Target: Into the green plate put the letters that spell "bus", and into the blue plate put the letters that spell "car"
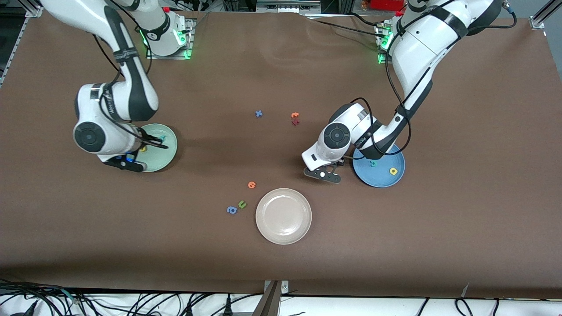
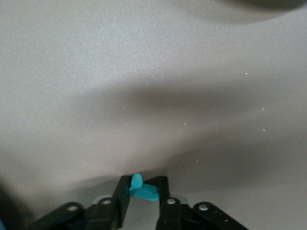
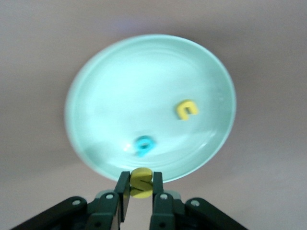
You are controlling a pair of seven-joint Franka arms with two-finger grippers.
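My left gripper (image 2: pixel 144 184) is shut on a small teal letter (image 2: pixel 145 191), low over the brown table beside the blue plate (image 1: pixel 386 180), as the front view shows (image 1: pixel 324 174). The blue plate holds a teal c (image 1: pixel 373 164) and a yellow a (image 1: pixel 394 171). My right gripper (image 3: pixel 141 179) is shut on the yellow s (image 3: pixel 141 186), well above the green plate (image 3: pixel 115 86). A teal b (image 3: pixel 143 145) and a yellow u (image 3: pixel 186 109) lie in that plate. In the front view the right hand (image 1: pixel 127 161) covers part of the green plate (image 1: pixel 169 151).
A beige-white plate (image 1: pixel 283 216) sits near the front camera. Beside it lie an orange letter (image 1: pixel 251 184), a green u (image 1: pixel 242 204) and a blue a (image 1: pixel 232 210). Farther back are a blue letter (image 1: pixel 259 113), an orange one (image 1: pixel 295 115) and a red one (image 1: pixel 295 122).
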